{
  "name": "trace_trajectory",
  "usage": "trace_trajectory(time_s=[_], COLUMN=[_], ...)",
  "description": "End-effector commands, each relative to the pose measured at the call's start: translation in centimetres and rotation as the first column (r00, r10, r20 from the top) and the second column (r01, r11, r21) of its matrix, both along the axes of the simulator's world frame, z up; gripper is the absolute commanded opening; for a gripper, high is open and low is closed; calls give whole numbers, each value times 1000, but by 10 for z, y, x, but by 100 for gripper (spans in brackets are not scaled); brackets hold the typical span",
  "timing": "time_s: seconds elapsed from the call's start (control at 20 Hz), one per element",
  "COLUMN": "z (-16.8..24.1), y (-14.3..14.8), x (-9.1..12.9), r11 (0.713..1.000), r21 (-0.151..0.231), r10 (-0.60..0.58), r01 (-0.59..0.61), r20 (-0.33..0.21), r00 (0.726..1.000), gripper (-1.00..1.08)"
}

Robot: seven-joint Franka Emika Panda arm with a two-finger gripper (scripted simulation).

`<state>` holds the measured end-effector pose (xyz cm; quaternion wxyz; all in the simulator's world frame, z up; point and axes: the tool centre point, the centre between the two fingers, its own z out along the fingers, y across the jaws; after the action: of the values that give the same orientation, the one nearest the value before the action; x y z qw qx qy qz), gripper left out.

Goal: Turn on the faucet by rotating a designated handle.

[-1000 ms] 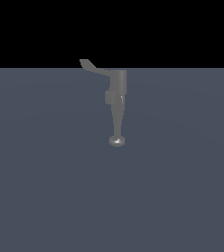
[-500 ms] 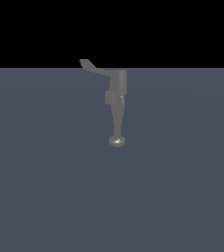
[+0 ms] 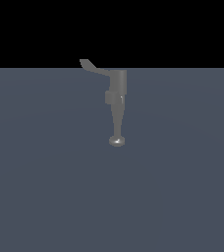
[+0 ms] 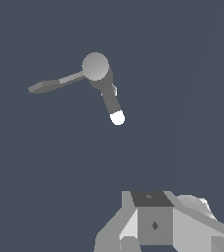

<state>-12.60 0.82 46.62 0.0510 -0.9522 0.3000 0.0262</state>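
Note:
The dull-grey faucet (image 3: 117,88) stands on the flat grey-blue floor (image 3: 45,187) in the exterior view, and its tapered stem ends in a round knob (image 3: 116,141). The handle (image 3: 94,68), a thin flat lever with an upturned tip, sticks out from the top of the body toward the exterior view's left. The wrist view looks down on the faucet (image 4: 95,66), the handle (image 4: 49,85) and the bright stem end (image 4: 117,117). Only part of my gripper (image 4: 153,229) shows at that picture's edge, well apart from the faucet. Its fingers are not clearly visible. The exterior view does not show the gripper.
Only the plain grey-blue floor (image 4: 45,172) surrounds the faucet. A black background (image 3: 112,29) lies behind it in the exterior view.

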Motion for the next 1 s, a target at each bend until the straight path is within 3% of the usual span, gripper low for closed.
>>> trace_trajectory(time_s=[0.0, 0.45, 0.95], z=[-5, -30, -64], y=[2, 11, 24], x=[14, 63, 115], r11=[998, 955, 846], r21=[5, 1, -31], r10=[-66, -296, -533], r01=[66, 296, 533], r20=[-10, -44, -66], r00=[998, 954, 843], gripper=[-100, -100, -100])
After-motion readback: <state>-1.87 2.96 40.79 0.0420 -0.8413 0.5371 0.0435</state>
